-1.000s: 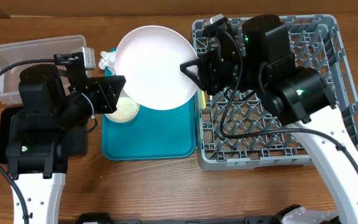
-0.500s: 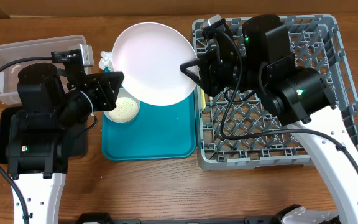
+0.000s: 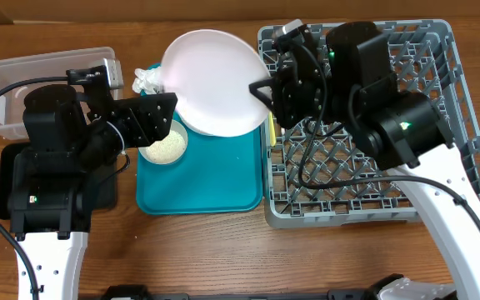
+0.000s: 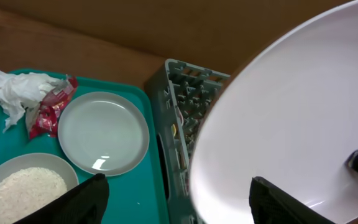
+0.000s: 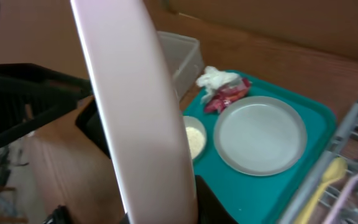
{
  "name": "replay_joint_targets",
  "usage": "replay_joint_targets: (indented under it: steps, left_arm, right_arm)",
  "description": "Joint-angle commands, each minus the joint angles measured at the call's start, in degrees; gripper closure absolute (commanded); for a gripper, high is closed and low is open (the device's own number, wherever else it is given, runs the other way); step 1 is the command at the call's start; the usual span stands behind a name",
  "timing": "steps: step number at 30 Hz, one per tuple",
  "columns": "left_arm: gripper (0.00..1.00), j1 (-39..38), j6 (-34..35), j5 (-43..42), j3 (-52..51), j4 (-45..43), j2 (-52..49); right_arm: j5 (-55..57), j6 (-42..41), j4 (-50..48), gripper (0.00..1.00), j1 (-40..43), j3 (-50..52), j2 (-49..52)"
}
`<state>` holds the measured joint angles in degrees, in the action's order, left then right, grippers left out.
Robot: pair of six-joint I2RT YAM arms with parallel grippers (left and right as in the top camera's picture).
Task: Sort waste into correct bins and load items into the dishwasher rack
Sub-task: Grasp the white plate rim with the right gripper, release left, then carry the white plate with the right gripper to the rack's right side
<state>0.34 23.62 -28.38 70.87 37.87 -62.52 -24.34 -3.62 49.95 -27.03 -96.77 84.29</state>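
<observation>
1. My right claw is pinching the white plate by its right rim. The plate hangs tilted over the far end of the teal tray, just beside the left wall of the rack.
2. My left claw is spread wide at the plate's left side. In its wrist view the fingers stand well apart with nothing pinched between them.
3. On the teal tray sit a grey plate and a bowl of rice. A napkin touches a red wrapper in the far left corner.
4. A yellow spoon lies in the rack, by its left wall.
5. The clear tub sits at the far left of the tabletop — the black tray is just in front of it, largely under my left arm.
</observation>
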Motion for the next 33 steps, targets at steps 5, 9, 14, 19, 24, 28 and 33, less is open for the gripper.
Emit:
replay_joint_targets:
  steps: [5,9,14,19,24,28,33]
  left_arm:
    - [0.21,-0.26,-1.66,2.38,1.95,1.22,0.11]
    - [0.23,-0.37,-5.22,8.44,6.93,8.31,0.55]
    - [0.21,-0.37,-8.92,15.06,16.46,18.45,0.81]
    - [0.2,-0.37,-9.97,17.33,22.91,25.11,0.83]
    - [0.12,-0.37,-9.92,19.63,24.94,26.36,0.83]
    - [0.01,-0.37,-9.9,19.58,24.92,26.88,0.76]
    - [0.0,-0.37,-9.9,19.61,24.92,26.64,0.81]
  right_arm:
    - [20.61,-1.11,1.9,0.86,0.11,-1.25,-5.68]
    - [29.83,-6.43,4.44,0.86,1.7,-1.25,-6.47]
    - [31.63,-13.99,8.02,0.85,8.7,-1.25,-5.99]
    - [32.0,-15.02,12.24,0.85,19.82,-1.22,-4.55]
    - [32.41,-7.32,15.41,0.86,25.31,-1.22,0.9]
    - [36.35,-2.08,15.39,0.88,25.51,-1.22,5.92]
    - [41.27,-1.53,15.54,0.88,25.51,-1.22,6.6]
